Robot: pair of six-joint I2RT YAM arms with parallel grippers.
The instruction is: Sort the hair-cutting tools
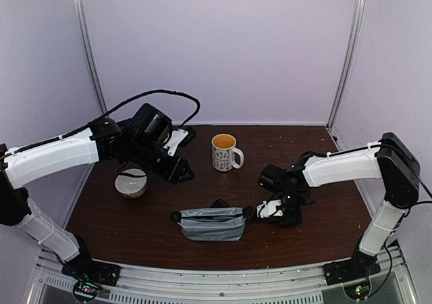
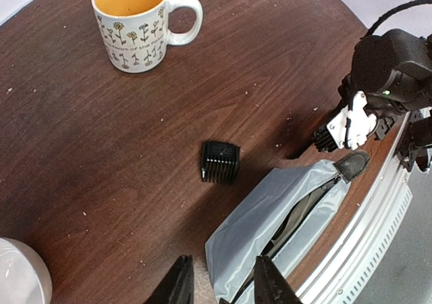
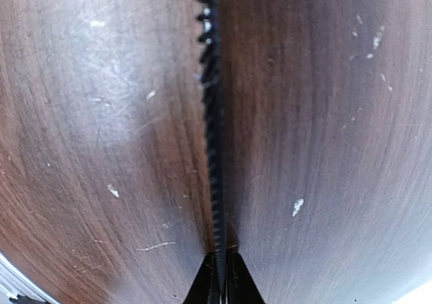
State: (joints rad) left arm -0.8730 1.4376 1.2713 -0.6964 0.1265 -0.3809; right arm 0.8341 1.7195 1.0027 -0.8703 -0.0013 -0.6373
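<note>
A thin black comb [image 3: 213, 115] stands on edge over the brown table, and my right gripper [image 3: 218, 257] is shut on its near end. From above, the right gripper [image 1: 266, 210] sits low by the right end of the grey zip pouch [image 1: 212, 224]. In the left wrist view the comb's teeth [image 2: 326, 137] show at that gripper. A small black block [image 2: 220, 161] lies on the table just behind the pouch [image 2: 277, 216], whose zip gapes open on something dark. My left gripper [image 2: 223, 262] hangs open and empty above the pouch's left end.
A flower-patterned mug [image 1: 224, 151] with a yellow inside stands at the back middle. A white bowl [image 1: 131, 184] sits at the left under the left arm. The table's metal front rail [image 2: 378, 216] runs just past the pouch.
</note>
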